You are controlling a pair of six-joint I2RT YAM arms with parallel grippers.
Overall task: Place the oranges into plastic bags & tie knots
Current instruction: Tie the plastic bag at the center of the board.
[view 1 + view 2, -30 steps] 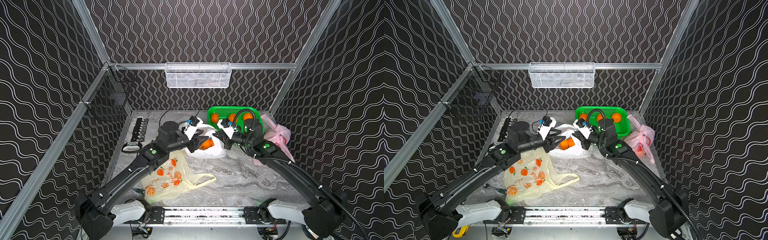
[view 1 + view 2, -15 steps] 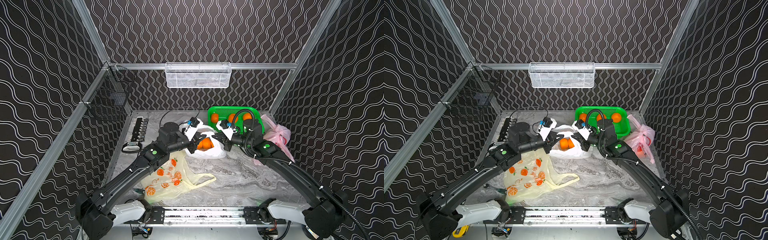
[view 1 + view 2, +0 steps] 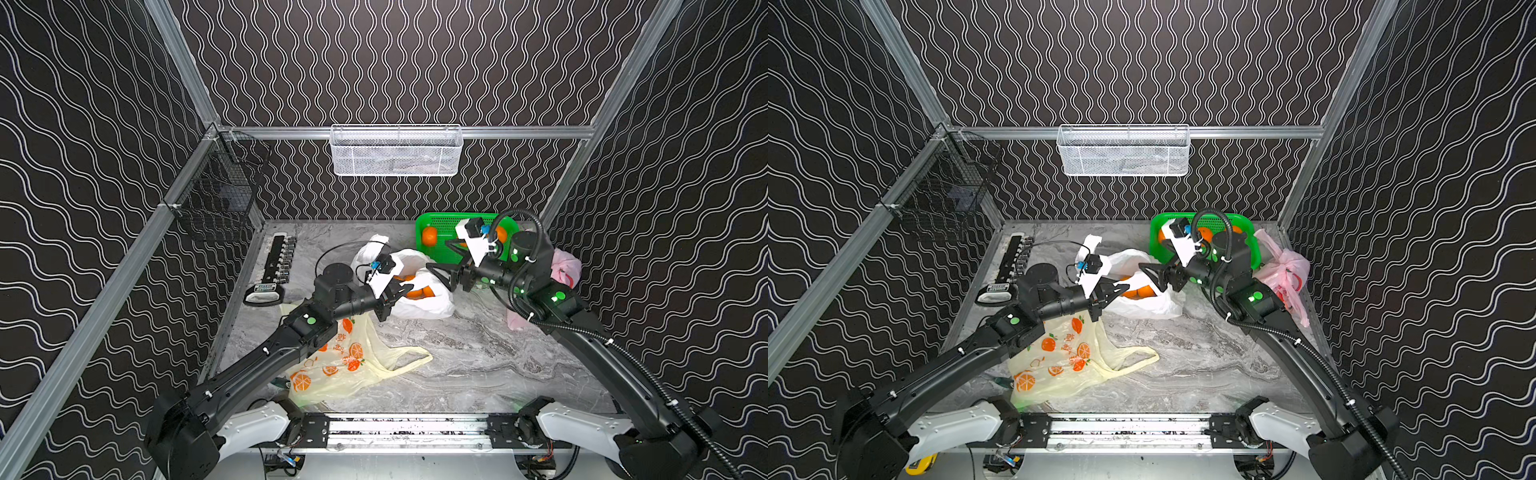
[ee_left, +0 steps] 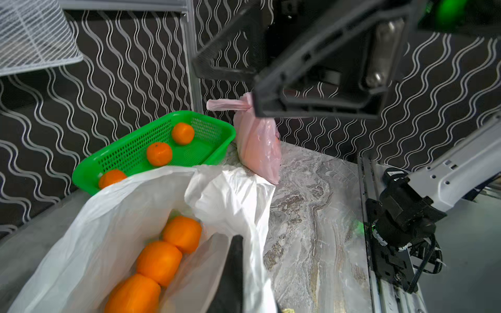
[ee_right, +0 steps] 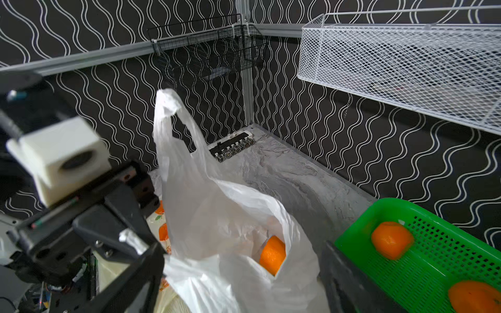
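The white plastic bag (image 3: 419,305) (image 3: 1144,305) stands open mid-table with three oranges (image 4: 158,260) (image 5: 272,254) inside. My left gripper (image 3: 403,287) (image 3: 1121,287) (image 4: 237,246) is shut on the bag's near rim. At the bag's far side, my right gripper (image 3: 436,275) (image 3: 1148,272) (image 5: 238,287) stands open with nothing held. One bag handle (image 5: 168,108) sticks up. The green basket (image 3: 442,222) (image 4: 86,173) (image 5: 352,238) behind holds three loose oranges (image 4: 159,153) (image 5: 391,239). A knotted pink bag (image 3: 563,268) (image 4: 257,146) lies right of it. The pale yellow bag (image 3: 340,365) (image 3: 1059,361) lies flat under my left arm.
A white mesh basket (image 3: 397,151) hangs on the back wall and a black wire basket (image 3: 220,195) on the left wall. A long black rack of sockets (image 3: 279,259) lies along the table's left edge.
My left jaws have closed on the white bag's rim. My right jaws, shut a second ago at the bag's far side, have opened wide. The oranges in the bag show less.
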